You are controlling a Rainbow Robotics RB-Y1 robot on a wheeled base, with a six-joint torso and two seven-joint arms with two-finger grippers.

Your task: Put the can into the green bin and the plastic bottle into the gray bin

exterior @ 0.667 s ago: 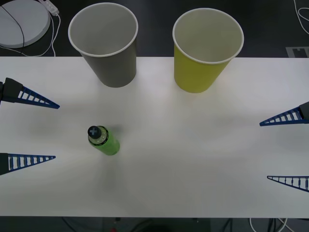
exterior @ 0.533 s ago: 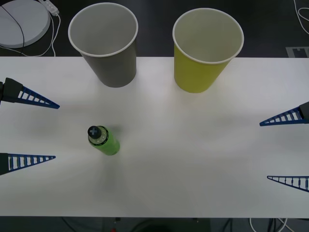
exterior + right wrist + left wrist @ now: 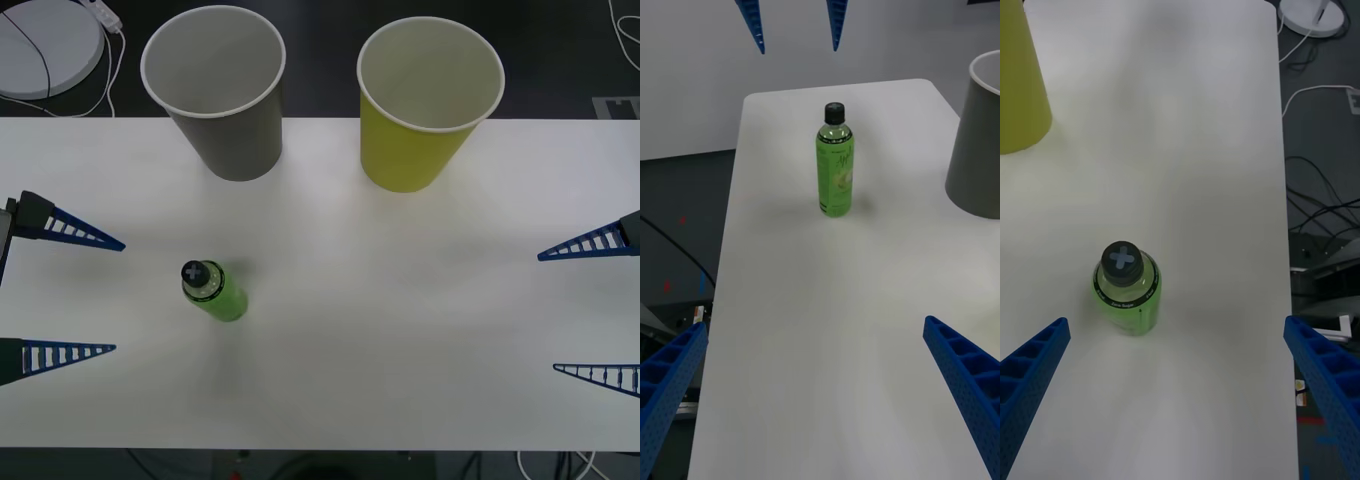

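The plastic bottle [image 3: 212, 290] of green liquid stands upright with its black cap on, left of the table's middle; it also appears in the right wrist view [image 3: 836, 169] and the left wrist view [image 3: 1126, 289]. Behind it at the table's back edge stands the gray bin [image 3: 215, 90] [image 3: 981, 142], with the green bin [image 3: 428, 100] [image 3: 1019, 82] to its right. My left gripper [image 3: 118, 297] [image 3: 1176, 322] hangs open just left of the bottle, apart from it. At the table's right edge my right gripper [image 3: 548, 313] [image 3: 816, 330] is open and holds nothing. The can is out of view.
The white table [image 3: 400, 330] is bare between the bottle and the right gripper. A round white object [image 3: 40, 40] with a cable lies off the table at the back left. More cables [image 3: 1315, 187] lie on the floor beyond the table's edge.
My left gripper has shifted a little toward the table's front edge, still open. The bottle, both bins and the right gripper have not moved.
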